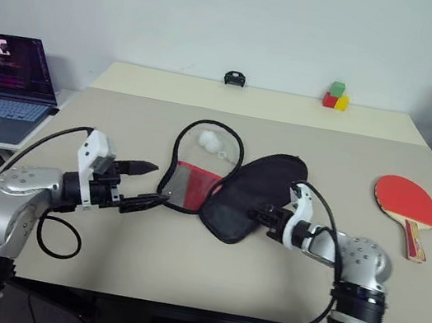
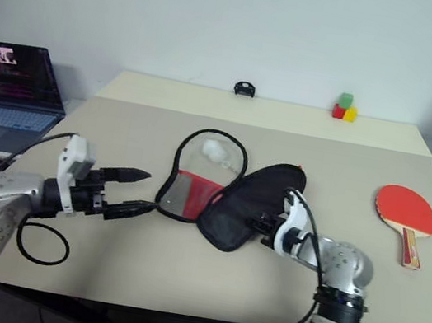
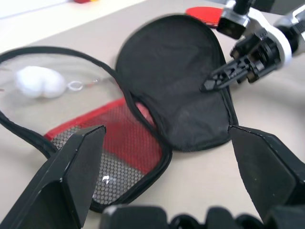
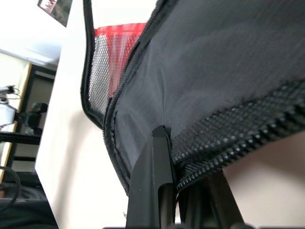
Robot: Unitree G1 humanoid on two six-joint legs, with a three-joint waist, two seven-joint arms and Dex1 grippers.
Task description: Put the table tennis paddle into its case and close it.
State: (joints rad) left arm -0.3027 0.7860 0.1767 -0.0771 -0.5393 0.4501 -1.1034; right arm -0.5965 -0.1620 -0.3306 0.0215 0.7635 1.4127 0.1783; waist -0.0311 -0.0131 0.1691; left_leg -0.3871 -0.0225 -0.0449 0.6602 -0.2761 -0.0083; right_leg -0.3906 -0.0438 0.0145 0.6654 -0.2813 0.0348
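The case (image 1: 233,183) lay spread open at the centre of the frame on the tabletop (image 1: 124,112), its two hinged halves splayed side by side. The right gripper (image 1: 261,215), in the lower middle of the frame, had its jaws closed on the zippered edge of the solid black half, apparently to pin or lift that flap so the pouch stayed open for loading. The left gripper (image 1: 147,185), at lower left, hung with jaws wide apart, one tip just beside the narrow end of the red mesh half, seemingly ready to steady that side.

The table tennis paddle (image 1: 407,204) rested well apart at the right edge of the frame, flat on the tabletop, red rubber face up and striped handle pointing toward the lower right, untouched by either arm. The case's red half showed grey and red mesh and black piping, with two small white balls (image 1: 210,139) lying inside its clear upper part. A laptop (image 1: 3,86) stood at the left edge, coloured blocks (image 1: 336,96) at the upper right.
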